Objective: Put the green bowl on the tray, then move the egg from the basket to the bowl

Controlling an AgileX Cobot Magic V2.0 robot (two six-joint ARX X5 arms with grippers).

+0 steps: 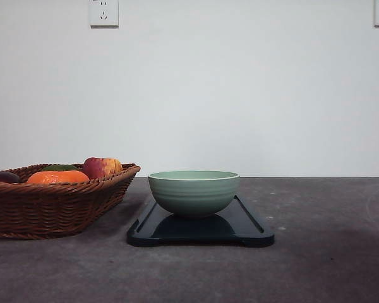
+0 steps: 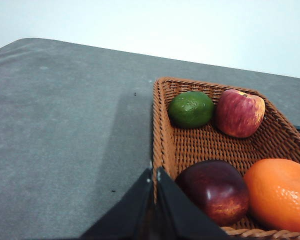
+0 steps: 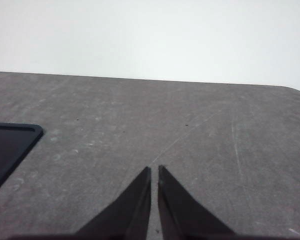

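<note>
The bench (image 1: 328,265) under me is a dark grey, mottled slab with faint scuffs and pale scratches, and behind it stands a plain white wall (image 1: 240,95) with two white sockets (image 1: 103,12) high up. On the bench, straight ahead, the dark blue-black tray (image 1: 252,235) lies flat, its rounded corners and notched short edge facing me, and the green bowl (image 1: 194,191) stands upright on it, near the middle: pale sage, faintly ribbed, with a lighter rim. Just beside the tray on my left sits the brown woven basket (image 1: 50,208), slanted sides and braided rim, holding a green fruit (image 2: 191,109), a red-yellow apple (image 2: 239,113), a dark red fruit (image 2: 216,190) and an orange (image 2: 280,192); I can't make out an egg among them. My left end effector (image 2: 155,181) hovers at the basket's near rim with its black fingers pressed together, holding nothing. My right end effector (image 3: 154,177) hangs over bare bench beside a corner of the tray, its fingers nearly touching, a thin slit between them, empty.
</note>
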